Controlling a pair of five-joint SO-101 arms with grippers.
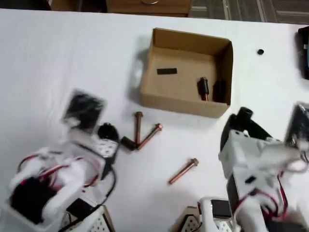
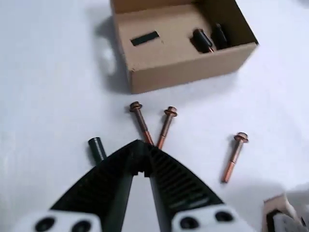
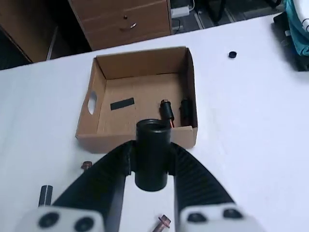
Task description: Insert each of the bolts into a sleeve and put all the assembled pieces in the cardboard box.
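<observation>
Your right gripper [image 3: 151, 150]: pinching one black sleeve [image 3: 152, 130], which stands upright with its open end up. In the high view it sits at the right of the frame, just below the box's lower right corner.

Your left gripper [image 2: 145, 147]: tips pressed together, with nothing seen between them. It hangs over the threaded ends of two bolts.

Bolts, three, all bare on the worktop [image 1: 58, 58]: first bolt [image 1: 138, 126] and second bolt [image 1: 150, 136] form a V at mid-frame. The third bolt [image 1: 183, 171] lies apart, at lower centre.

Loose sleeve [image 1: 128, 143]: lying at the foot of the V, just beside the bolt ends.

Cardboard box [image 1: 178, 104]: upper centre. It holds two pieces near its right wall.

Step, as judged: you are at the pairing stage. Two pieces are boxed, a sleeve is held ready, and no bolt is lifted yet.

Next move, as judged: spread the left gripper and close it on a single shank. The V bolts lie close together, so take only one. Then line its threaded end up with the held sleeve's bore.
</observation>
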